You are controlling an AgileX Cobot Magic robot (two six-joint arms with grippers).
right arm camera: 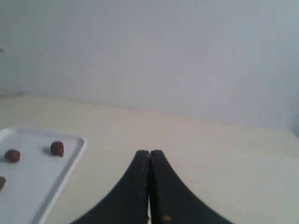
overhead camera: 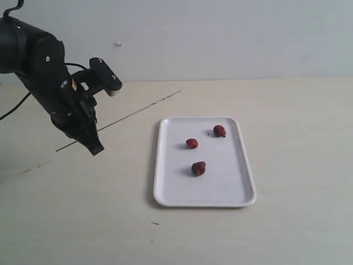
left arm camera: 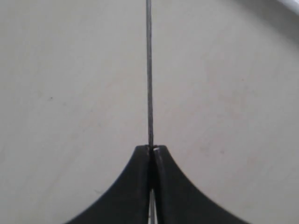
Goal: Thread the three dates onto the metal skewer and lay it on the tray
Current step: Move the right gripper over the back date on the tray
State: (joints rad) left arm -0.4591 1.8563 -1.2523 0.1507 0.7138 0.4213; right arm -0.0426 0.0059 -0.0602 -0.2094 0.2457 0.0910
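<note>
The three dates [overhead camera: 192, 143] [overhead camera: 219, 131] [overhead camera: 198, 168] lie apart on the white tray [overhead camera: 171, 190] at the middle of the table. The thin metal skewer [overhead camera: 143, 109] slants across the table left of the tray. My left gripper [overhead camera: 95, 147] is shut on the skewer near its low left end. In the left wrist view the skewer [left arm camera: 149, 70] runs straight out from the closed left gripper [left arm camera: 152, 148]. My right gripper [right arm camera: 149, 153] is shut and holds nothing; it is outside the exterior view. In its wrist view, part of the tray [right arm camera: 32, 186] shows with all three dates [right arm camera: 57, 148] [right arm camera: 12, 155], one cut off at the left edge.
A tiny dark speck [overhead camera: 209, 133] lies on the tray beside the far date. Another small dark speck [overhead camera: 155, 223] lies on the table in front of the tray. A black cable [overhead camera: 14, 109] hangs by the left arm. A pale wall [overhead camera: 220, 33] stands behind the table.
</note>
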